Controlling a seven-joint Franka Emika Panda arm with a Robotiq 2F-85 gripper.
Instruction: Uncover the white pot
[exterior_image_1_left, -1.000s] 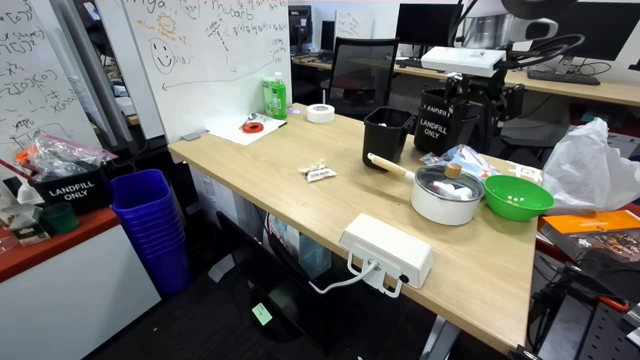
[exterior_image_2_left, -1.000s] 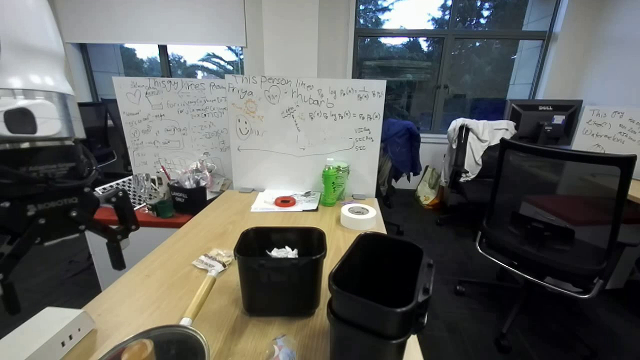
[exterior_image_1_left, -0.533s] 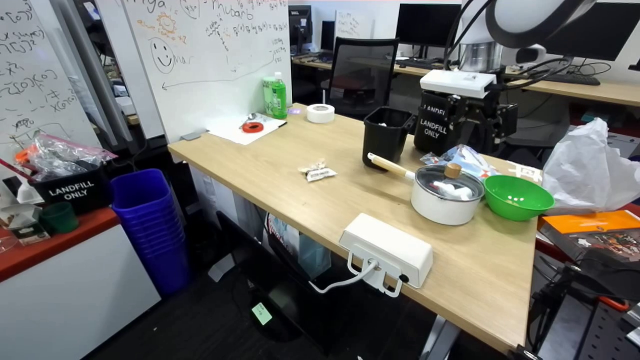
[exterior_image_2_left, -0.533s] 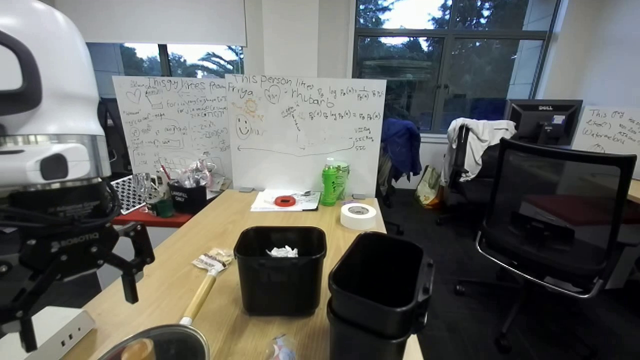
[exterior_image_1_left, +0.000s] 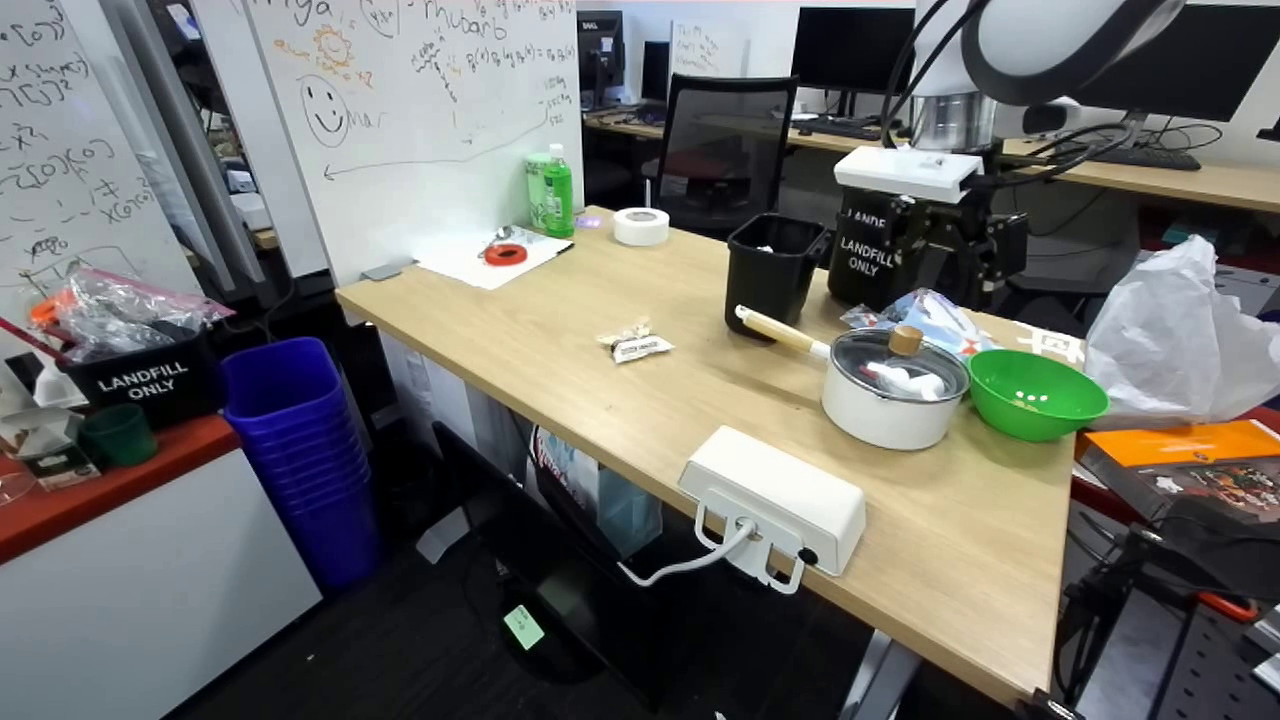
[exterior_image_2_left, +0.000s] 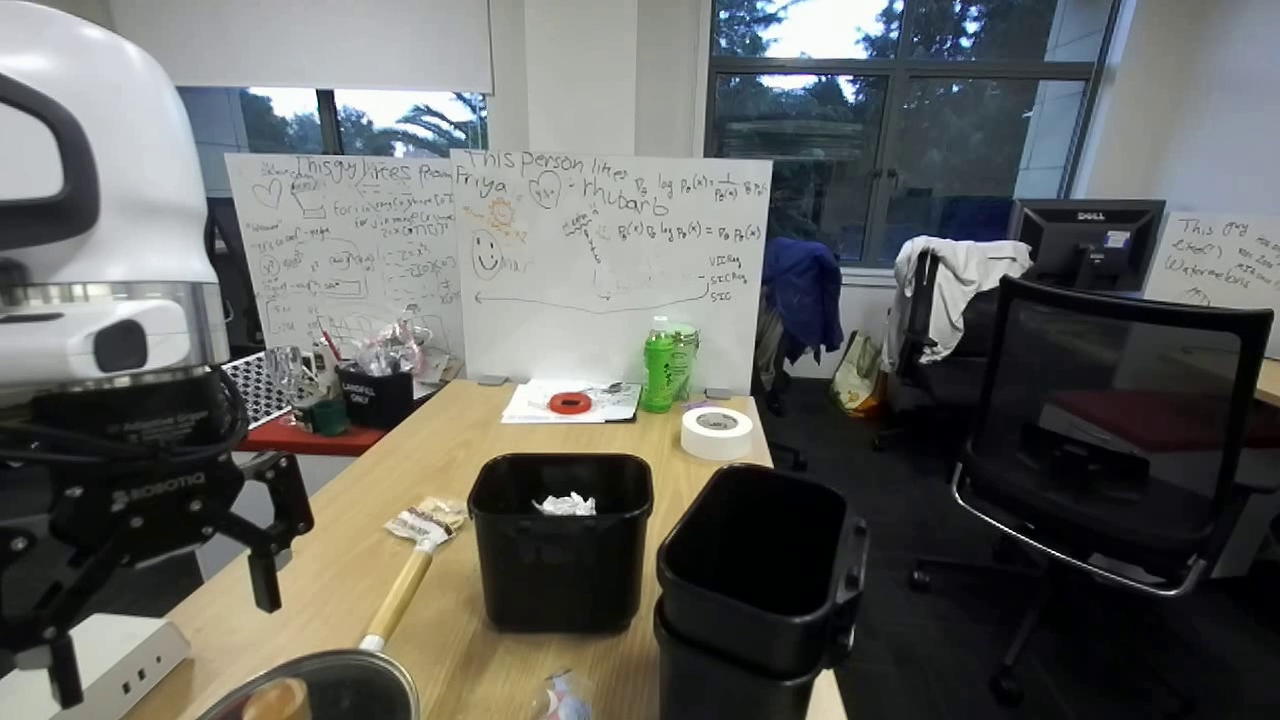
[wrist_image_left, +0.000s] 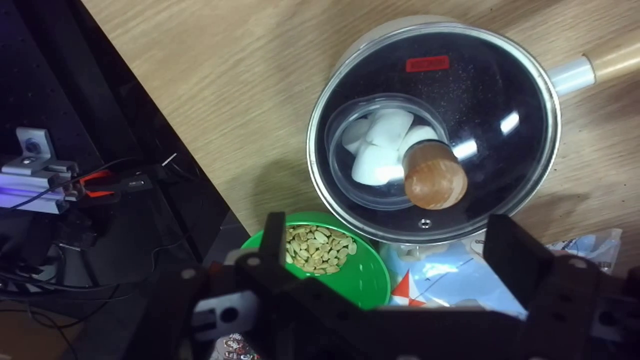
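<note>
Closest up in the wrist view, here's the gripper (wrist_image_left: 386, 225), fingers (wrist_image_left: 273, 237) wide apart! Beyond it, a wooden knob (wrist_image_left: 435, 180), and under that the glass lid (wrist_image_left: 487, 105), sitting right on the white pot (exterior_image_1_left: 885, 415). Just beside stands the green bowl (wrist_image_left: 367, 274), peanuts (wrist_image_left: 320, 250) inside, both on the wooden table (wrist_image_left: 240, 90).

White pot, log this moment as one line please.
White pot: covered, glass lid on | wooden knob: ungripped | gripper: open, holding nothing | uncovering: not yet done
</note>
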